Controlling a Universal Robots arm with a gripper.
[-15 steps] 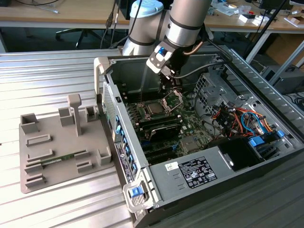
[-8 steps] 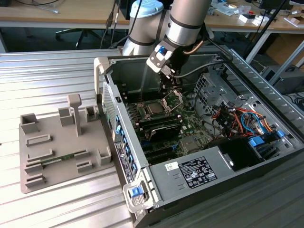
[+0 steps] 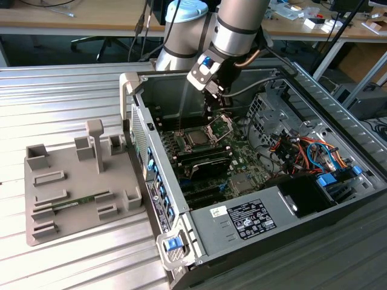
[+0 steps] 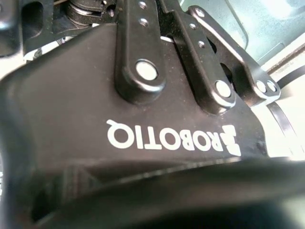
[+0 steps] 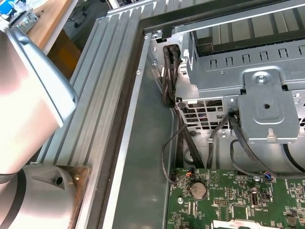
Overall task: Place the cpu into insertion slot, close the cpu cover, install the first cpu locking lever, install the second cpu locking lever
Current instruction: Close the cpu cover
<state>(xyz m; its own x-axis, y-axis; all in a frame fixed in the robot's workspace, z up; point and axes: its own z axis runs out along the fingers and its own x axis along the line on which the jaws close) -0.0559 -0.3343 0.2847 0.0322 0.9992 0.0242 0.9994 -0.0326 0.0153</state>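
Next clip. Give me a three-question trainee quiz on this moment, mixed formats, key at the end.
1. True or false: the cpu cover lies flat, shut over the insertion slot.
2. The gripper hangs nearest to: A) the cpu cover, B) the grey fixture tray, C) the orange cables.
3. Fill in: in the first wrist view, the round coin cell sits on the green ____.
Key: 1 false, it stands raised beside the slot; 2 A; 3 circuit board.
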